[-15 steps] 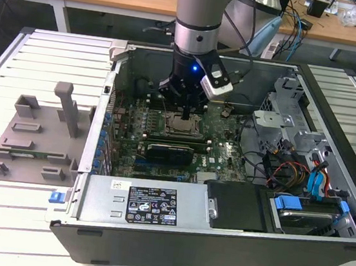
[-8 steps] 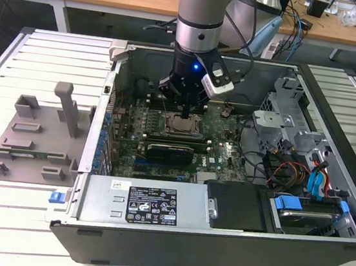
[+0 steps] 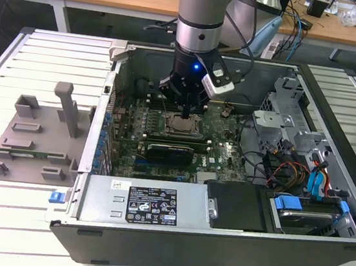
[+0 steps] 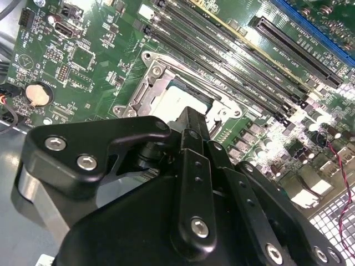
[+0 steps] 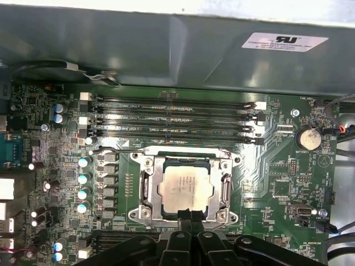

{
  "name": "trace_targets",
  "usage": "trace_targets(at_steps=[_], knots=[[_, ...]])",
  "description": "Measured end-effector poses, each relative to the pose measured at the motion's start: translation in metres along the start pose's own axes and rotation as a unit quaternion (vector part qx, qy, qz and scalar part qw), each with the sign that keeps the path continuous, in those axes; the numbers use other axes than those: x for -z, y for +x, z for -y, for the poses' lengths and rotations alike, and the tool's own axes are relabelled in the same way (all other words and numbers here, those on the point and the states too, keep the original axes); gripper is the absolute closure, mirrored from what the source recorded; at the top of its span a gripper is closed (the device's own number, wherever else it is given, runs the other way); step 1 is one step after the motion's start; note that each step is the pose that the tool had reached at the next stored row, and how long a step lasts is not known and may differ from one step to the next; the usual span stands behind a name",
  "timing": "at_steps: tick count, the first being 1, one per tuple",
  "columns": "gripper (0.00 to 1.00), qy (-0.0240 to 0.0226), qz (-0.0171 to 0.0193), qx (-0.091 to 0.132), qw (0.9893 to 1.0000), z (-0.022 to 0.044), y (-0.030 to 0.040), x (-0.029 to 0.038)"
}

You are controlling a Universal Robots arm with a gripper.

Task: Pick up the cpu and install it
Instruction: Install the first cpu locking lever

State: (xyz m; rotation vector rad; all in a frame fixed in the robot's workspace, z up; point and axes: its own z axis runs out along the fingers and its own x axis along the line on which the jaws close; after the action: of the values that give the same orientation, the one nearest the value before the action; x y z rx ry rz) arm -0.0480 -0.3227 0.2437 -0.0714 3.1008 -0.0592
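Fig.: cpu (image 5: 186,187) lies flat in socket frame (image 5: 145,188), mid-case. Gripper (image 5: 189,215) hangs over one edge w/ fingers pressed together, holding nothing; prob. to press cpu level.

Tool (image 4: 189,115) over cpu (image 4: 176,100) in socket (image 4: 145,84)

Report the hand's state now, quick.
The hand: closed, fingertips together, holding nothing. Its tip sits at the edge of the cpu, which lies flat in the socket frame.
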Motion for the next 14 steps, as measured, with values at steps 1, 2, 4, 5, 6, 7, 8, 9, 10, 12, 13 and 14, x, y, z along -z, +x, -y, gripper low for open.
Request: trace_targets(at_steps=[1, 2, 4, 5, 6, 7, 8, 9, 10, 12, 13, 14], knots=[[0.89, 0.0, 0.0, 0.0, 1.0, 0.0, 0.0, 0.0], [0.89, 0.0, 0.0, 0.0, 1.0, 0.0, -0.0001, 0.0], [0.89, 0.0, 0.0, 0.0, 1.0, 0.0, -0.0002, 0.0002], [0.89, 0.0, 0.0, 0.0, 1.0, 0.0001, -0.0003, 0.0017], [0.89, 0.0, 0.0, 0.0, 1.0, 0.0001, -0.0003, 0.0027], [0.89, 0.0, 0.0, 0.0, 1.0, 0.0001, -0.0003, 0.0039], [0.89, 0.0, 0.0, 0.0, 1.0, 0.0003, -0.0005, 0.0068], [0.89, -0.0002, 0.0001, 0.0, 1.0, 0.0002, -0.0005, 0.0069], [0.89, -0.0001, 0.0, 0.0, 1.0, 0.0003, -0.0005, 0.0072], [0.89, -0.0003, 0.0006, 0.0, 1.0, 0.0001, 0.0053, 0.0075], [0.89, -0.0004, 0.0019, 0.0, 1.0, -0.0002, 0.0111, 0.0077], [0.89, -0.0004, 0.0026, 0.0, 1.0, -0.0003, 0.0139, 0.0078]])
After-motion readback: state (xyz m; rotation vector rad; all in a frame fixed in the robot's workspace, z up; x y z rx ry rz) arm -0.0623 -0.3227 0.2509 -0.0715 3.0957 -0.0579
